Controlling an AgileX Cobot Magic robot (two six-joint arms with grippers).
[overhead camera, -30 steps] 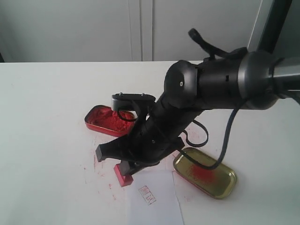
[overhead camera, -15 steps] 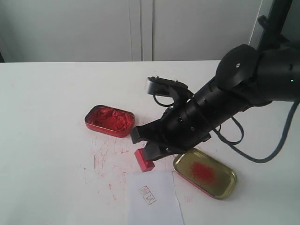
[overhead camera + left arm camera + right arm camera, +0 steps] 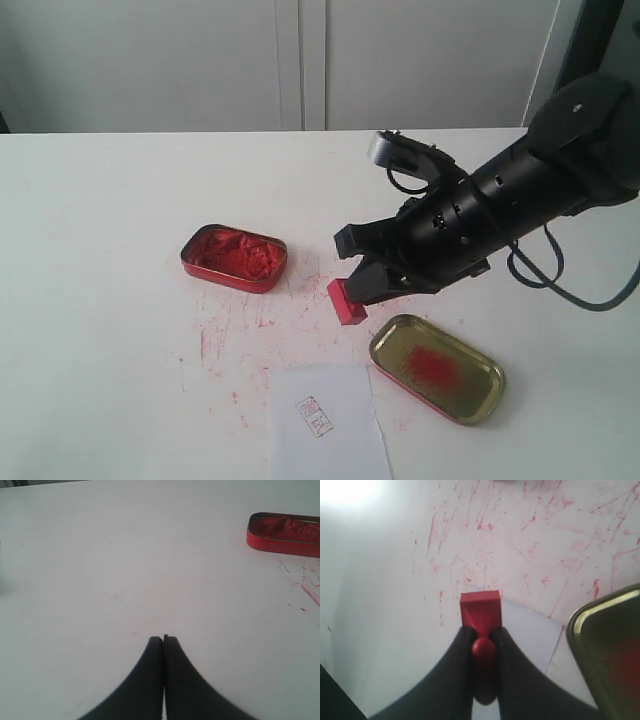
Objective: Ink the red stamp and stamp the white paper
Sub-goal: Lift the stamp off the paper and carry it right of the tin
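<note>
cut off: near end of the white paper (image 3: 330,445) runs past the lower edge of the exterior view; small red print (image 3: 314,415) on it, too small to read
hidden: knob of the red stamp (image 3: 347,301) mostly covered by black fingers (image 3: 455,660); stamping face not visible in any view
stamp's height: hangs well clear of the table (image 3: 100,320)
right gripper (image 3: 354,277): clamped on the stamp's knob, square base sticking out past the fingertips, tilted
stamp's place: just beyond the paper's far edge, over red-speckled table, between lid and tin, nearer the lid; overlaps a corner of the paper in the right wrist view
gold lid (image 3: 472,386): open side up, just beside the paper, close to the stamp; red smear (image 3: 432,364) in the middle, bare metal around it
red tin (image 3: 215,275): farther back, toward the left arm's side, apart from the stamp; filled with lumpy red paste (image 3: 236,254)
left gripper (image 3: 163,639): fingers pressed together, nothing between them, over bare table, tin well apart; outside the exterior view
</note>
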